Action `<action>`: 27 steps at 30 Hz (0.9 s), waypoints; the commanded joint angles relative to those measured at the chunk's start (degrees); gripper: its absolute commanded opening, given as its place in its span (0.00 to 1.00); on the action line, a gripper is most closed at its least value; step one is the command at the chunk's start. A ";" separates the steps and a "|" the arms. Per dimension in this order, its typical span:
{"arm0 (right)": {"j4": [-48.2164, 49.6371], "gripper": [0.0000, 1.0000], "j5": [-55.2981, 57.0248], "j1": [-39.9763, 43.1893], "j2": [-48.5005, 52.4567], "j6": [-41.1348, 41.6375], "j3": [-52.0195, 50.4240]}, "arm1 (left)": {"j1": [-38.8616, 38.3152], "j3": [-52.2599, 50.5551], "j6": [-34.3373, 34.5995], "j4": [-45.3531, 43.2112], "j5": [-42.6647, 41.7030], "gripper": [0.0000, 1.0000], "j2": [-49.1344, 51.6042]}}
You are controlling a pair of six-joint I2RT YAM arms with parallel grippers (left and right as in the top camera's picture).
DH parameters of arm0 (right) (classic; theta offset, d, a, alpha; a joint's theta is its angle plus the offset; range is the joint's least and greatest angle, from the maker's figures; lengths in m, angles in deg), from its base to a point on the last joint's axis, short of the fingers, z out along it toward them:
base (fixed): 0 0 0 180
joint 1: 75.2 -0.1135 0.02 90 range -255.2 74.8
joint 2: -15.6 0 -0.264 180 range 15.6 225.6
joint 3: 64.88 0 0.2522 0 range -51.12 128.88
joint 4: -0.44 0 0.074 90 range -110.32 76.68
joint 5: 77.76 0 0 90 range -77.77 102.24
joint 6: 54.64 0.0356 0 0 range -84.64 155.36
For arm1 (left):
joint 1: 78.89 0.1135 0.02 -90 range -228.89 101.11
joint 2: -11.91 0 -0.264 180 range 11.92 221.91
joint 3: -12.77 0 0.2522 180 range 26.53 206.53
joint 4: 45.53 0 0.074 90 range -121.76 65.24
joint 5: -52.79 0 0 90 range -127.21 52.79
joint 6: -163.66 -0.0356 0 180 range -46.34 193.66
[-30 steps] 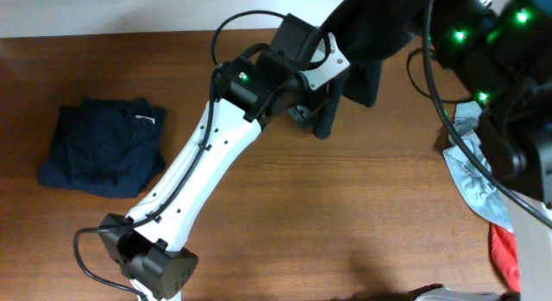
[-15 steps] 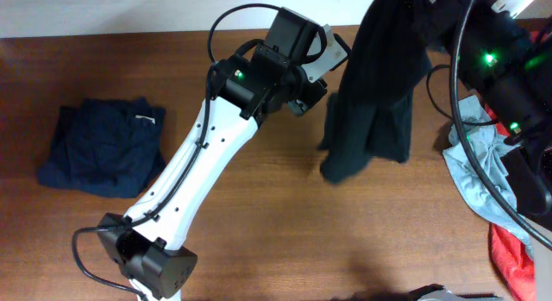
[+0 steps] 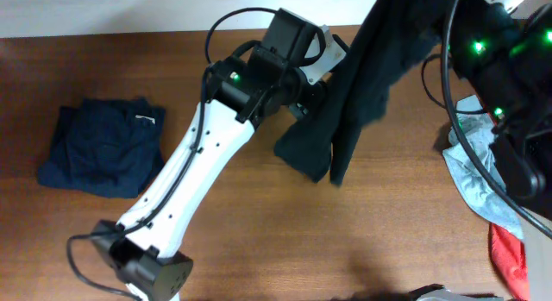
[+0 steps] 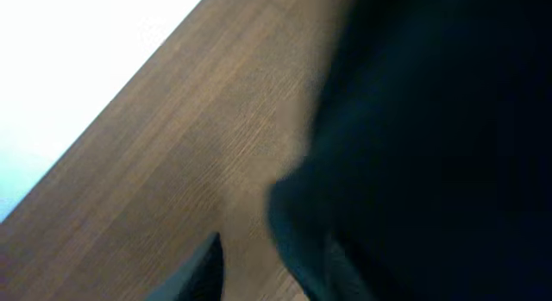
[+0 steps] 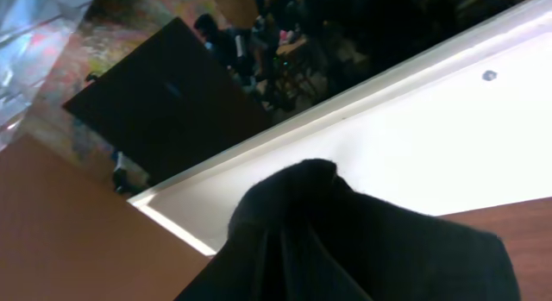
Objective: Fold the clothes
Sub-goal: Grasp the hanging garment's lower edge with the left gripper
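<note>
A large black-navy shirt (image 3: 354, 85) hangs from the top right in the air above the wooden table (image 3: 259, 241). My right gripper (image 5: 341, 279) is shut on its bunched top, and the cloth (image 5: 362, 241) hides the fingers. My left gripper (image 3: 312, 92) is at the shirt's left edge. In the left wrist view one finger (image 4: 207, 275) shows, with a strip of bare table between it and the dark cloth (image 4: 431, 146). The other finger shows dimly in front of the cloth. A folded dark navy garment (image 3: 103, 146) with a white label lies at the left.
A pale grey-blue garment (image 3: 474, 172) and a red-orange one (image 3: 509, 258) lie crumpled at the right edge, under the right arm (image 3: 509, 68) and its cables. The left arm (image 3: 198, 172) slants across the table's middle. The table's far edge runs along the top.
The hanging shirt spread out, then its lower end swung left against the left gripper. The left jaws opened a little wider. The right gripper stayed shut on the shirt.
</note>
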 commanded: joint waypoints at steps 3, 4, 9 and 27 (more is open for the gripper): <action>0.85 0.04 2.27 -0.50 0.24 -0.57 1.20 | -0.24 -0.04 0.61 1.66 -0.98 0.44 -5.99; 0.87 0.04 2.43 -0.50 0.24 -0.55 1.20 | -0.24 -0.04 0.61 2.34 -1.01 0.44 -5.99; 0.85 0.04 4.17 -0.50 0.24 -0.57 1.20 | -0.24 -0.04 0.66 6.40 -3.52 0.46 -5.97; 7.10 0.04 10.16 -0.50 0.22 -0.55 1.20 | -0.28 -1.88 0.68 10.19 -10.16 0.50 -2.82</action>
